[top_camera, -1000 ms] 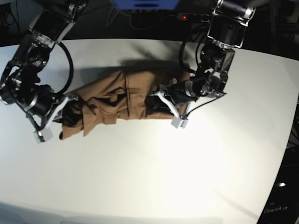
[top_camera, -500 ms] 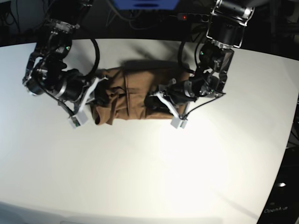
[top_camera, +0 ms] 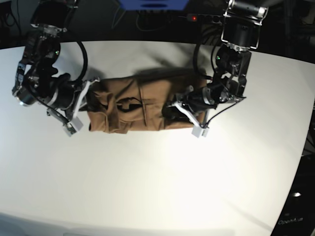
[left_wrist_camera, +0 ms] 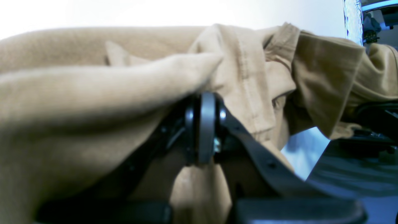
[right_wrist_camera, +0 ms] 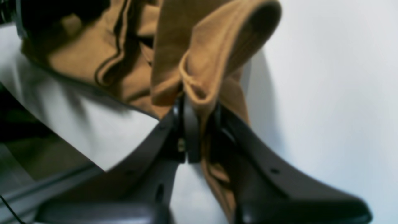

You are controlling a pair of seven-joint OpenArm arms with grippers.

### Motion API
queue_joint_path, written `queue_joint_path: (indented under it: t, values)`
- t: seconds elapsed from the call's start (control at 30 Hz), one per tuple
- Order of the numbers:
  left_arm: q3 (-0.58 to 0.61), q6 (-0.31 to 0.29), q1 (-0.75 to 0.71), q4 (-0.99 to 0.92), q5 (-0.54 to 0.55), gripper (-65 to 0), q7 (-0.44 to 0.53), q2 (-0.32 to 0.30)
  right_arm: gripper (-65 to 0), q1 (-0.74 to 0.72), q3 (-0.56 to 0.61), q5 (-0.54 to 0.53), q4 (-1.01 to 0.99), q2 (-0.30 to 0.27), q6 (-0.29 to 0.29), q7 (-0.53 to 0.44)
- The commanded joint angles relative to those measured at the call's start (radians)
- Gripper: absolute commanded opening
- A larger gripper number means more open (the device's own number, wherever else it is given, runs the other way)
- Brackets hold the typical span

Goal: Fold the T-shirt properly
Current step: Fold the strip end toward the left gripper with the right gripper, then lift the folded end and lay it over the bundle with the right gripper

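The left gripper (left_wrist_camera: 202,93) has its jaws pinched together on a thin pinch of the T-shirt (top_camera: 133,103), tan cloth bulging over and around the fingertips and spilling down both sides. The right gripper (right_wrist_camera: 194,99) is likewise clamped tight, with a doubled hem of the shirt squeezed between its pads and a loop of fabric standing up above them. In the base view the left gripper (top_camera: 179,105) bites the shirt's right end and the right gripper (top_camera: 86,101) its left end, so the garment stretches between them as a long, creased band lying across the far middle of the white table (top_camera: 162,187). The cloth looks soft, light and limp: it will sag and bunch wherever it is unsupported, and layers may slide apart. Holding it at hems and corners, through all layers at once, seems the surest purchase for an even fold.
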State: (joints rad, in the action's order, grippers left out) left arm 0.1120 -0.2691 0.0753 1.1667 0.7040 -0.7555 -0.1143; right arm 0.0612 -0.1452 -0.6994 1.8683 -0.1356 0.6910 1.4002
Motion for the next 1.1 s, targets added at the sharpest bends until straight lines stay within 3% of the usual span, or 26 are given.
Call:
queue_joint_path:
  t: [0.0, 0.17, 0.3, 0.37, 0.53, 1.07]
  values:
    - [-0.004, 0.089, -0.01, -0.017, -0.129, -61.4, -0.051, -0.023, -64.3, -0.013, 0.022, -0.024, 0.03, -0.011, 0.007, -0.004]
    - [-0.004, 0.09, -0.01, -0.017, -0.128, -61.4, -0.051, -0.022, -64.3, -0.013, 0.144, -0.021, 0.034, -0.012, 0.007, -0.004]
    - [-0.002, 0.09, -0.01, -0.017, -0.129, -61.4, -0.051, -0.011, -64.3, -0.041, 0.261, -0.006, 0.03, -0.014, -0.179, -0.04]
    - [-0.001, 0.09, -0.01, -0.012, -0.129, -61.4, -0.051, -0.006, -64.3, -0.064, 0.333, 0.053, 0.029, -0.017, -0.276, -0.043]
    - [-0.005, 0.09, -0.036, 0.046, -0.129, -61.4, -0.057, -0.003, -64.3, -0.1, 0.47, 0.206, 0.026, -0.011, -0.408, -0.048]
    - [-0.005, 0.092, -0.048, 0.083, -0.128, -61.4, -0.063, -0.003, -64.3, -0.232, 0.634, 0.726, -0.272, 0.208, -0.423, -0.063]
